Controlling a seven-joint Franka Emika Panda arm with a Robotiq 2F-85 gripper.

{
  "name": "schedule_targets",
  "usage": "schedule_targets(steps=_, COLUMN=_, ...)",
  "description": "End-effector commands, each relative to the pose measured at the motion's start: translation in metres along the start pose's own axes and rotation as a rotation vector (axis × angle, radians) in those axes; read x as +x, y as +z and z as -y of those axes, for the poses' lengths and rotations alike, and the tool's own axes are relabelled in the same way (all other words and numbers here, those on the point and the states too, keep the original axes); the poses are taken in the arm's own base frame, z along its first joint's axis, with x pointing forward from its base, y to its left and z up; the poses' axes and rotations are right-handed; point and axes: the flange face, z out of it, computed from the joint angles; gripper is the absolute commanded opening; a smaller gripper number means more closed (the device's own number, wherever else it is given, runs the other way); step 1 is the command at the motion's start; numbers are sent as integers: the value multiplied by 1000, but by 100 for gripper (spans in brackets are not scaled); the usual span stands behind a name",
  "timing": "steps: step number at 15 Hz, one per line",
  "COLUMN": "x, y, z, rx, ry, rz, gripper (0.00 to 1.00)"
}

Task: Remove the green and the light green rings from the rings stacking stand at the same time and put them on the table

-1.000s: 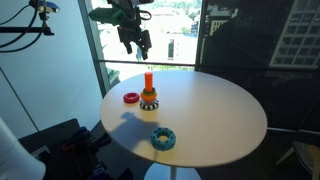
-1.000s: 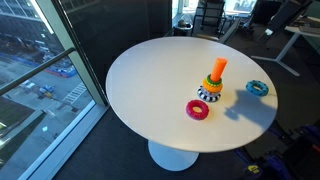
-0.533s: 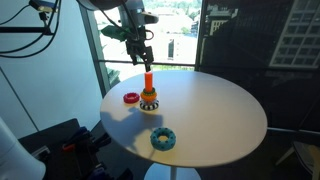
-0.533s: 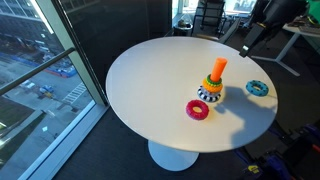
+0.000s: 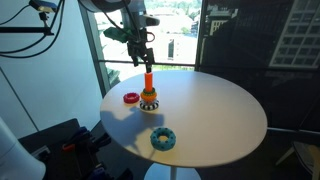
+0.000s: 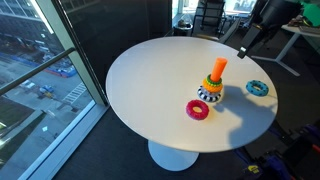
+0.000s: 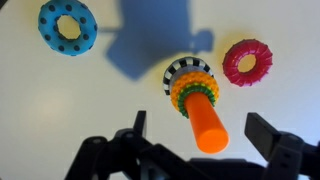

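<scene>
Because the green and light green rings (image 7: 183,98) look like light, stiff, slick plastic, the wide-spread end effector (image 7: 203,128) should pinch both outer rims together.

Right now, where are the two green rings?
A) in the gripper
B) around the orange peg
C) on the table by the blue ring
B: the wrist view shows the green rings stacked around the foot of the orange peg.

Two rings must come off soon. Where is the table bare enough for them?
Most of the table is bare: the whole stretch away from the stand, red ring and blue ring. Only that cluster is crowded.
</scene>
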Motion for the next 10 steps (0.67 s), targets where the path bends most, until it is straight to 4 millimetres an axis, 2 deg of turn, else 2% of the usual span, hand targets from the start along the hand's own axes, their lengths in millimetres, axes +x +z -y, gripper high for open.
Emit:
schedule_targets(steps=1, x=0, y=0, z=0, rx=0, ry=0, rz=1, gripper=100)
schedule_targets(steps=4, x=0, y=5, z=5, rx=-9, ry=-12, rz=0, gripper=100)
schedule_targets(steps=10, x=3, y=31, z=28, rx=-30, ry=-51, rz=16, gripper=100)
